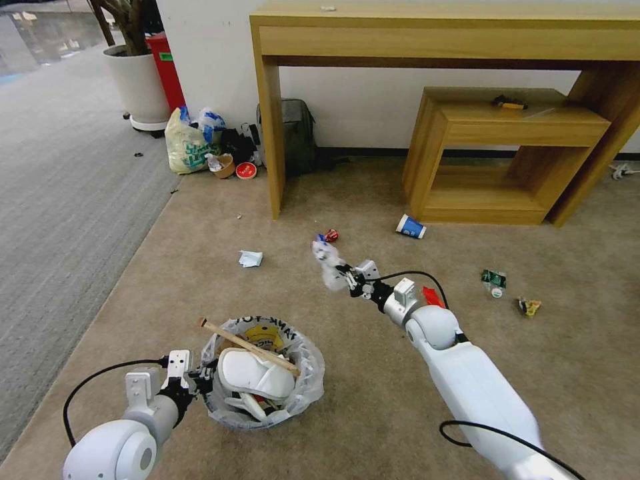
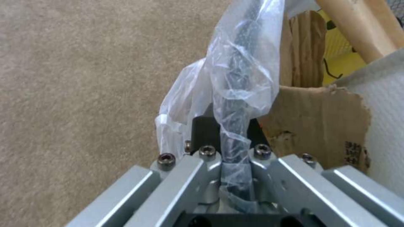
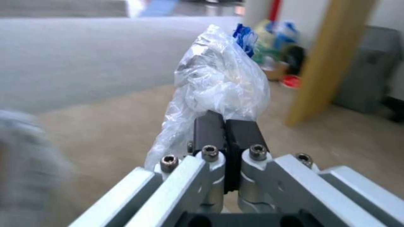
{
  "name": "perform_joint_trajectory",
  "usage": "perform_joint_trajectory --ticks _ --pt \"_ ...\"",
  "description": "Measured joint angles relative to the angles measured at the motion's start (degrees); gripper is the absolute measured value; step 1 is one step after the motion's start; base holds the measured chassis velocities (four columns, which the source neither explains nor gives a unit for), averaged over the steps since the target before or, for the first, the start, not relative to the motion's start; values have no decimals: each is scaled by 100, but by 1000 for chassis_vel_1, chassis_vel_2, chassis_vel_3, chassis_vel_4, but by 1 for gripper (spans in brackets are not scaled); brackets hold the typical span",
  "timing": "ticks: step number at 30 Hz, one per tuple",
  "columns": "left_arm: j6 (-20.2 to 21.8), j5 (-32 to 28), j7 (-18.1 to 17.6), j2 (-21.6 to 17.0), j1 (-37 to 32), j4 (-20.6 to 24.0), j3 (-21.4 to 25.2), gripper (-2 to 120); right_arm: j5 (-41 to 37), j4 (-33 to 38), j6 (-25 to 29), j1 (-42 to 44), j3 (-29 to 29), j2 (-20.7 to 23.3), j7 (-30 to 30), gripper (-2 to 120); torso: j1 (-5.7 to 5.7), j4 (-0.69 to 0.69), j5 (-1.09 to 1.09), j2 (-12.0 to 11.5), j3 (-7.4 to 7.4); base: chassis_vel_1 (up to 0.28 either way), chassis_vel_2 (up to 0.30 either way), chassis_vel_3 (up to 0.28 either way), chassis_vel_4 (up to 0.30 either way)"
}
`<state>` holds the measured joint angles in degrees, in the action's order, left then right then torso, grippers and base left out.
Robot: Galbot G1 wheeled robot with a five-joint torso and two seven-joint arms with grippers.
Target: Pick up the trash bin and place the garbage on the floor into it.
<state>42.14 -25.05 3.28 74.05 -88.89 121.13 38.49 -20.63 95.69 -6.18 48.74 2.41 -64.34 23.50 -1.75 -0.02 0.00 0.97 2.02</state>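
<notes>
The black trash bin (image 1: pixel 220 400), lined with a crinkly clear bag, stands on the beige floor (image 1: pixel 373 400) at the lower left. It holds a white slipper (image 1: pixel 257 377), a wooden stick (image 1: pixel 247 345) and a cardboard piece (image 2: pixel 320 119). My left gripper (image 1: pixel 200 381) is shut on the bin's rim (image 2: pixel 231 94) through the liner. Above the carpet, my right gripper (image 1: pixel 348 275) is shut on a crumpled clear plastic wrapper (image 1: pixel 327 260) (image 3: pixel 223 78). Garbage lies around: a blue cup (image 1: pixel 410 227), a red wrapper (image 1: pixel 330 235), crumpled paper (image 1: pixel 251 259), a green crushed bottle (image 1: pixel 494 281).
A wooden desk (image 1: pixel 440 33) and a low wooden shelf (image 1: pixel 500 153) stand against the wall. By the desk leg sit a tied yellowish bag (image 1: pixel 187 147), a brown bowl (image 1: pixel 225 165), a red lid (image 1: pixel 246 171) and a grey backpack (image 1: pixel 297 133). Grey ribbed carpet (image 1: pixel 60 187) lies left.
</notes>
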Motion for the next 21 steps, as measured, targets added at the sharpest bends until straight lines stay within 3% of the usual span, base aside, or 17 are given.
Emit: perform_joint_trajectory --ticks 1,4,11,17,21 --pt "0 0 0 0 0 0 0 0 0 0 0 0 0 0 0 0 0 0 0 0 0 0 0 0 0" --pt "0 -24 -63 -20 105 -74 -147 0 -541 901 -348 144 -786 465 -373 0 0 1 1 0 0 0 0 0 0" --pt "0 -33 -99 -5 158 -92 -271 0 -953 1275 -717 119 -1793 785 -801 0 0 1 0 0 0 0 0 0 0" --pt "0 -32 -101 -5 151 -67 -273 0 -832 1274 -850 46 -2048 802 -927 0 0 1 0 0 0 0 0 0 0" --pt "0 -33 -101 -5 131 -43 -247 0 -738 1283 -874 37 -2091 832 -968 15 0 1 1 0 1 0 0 0 0"
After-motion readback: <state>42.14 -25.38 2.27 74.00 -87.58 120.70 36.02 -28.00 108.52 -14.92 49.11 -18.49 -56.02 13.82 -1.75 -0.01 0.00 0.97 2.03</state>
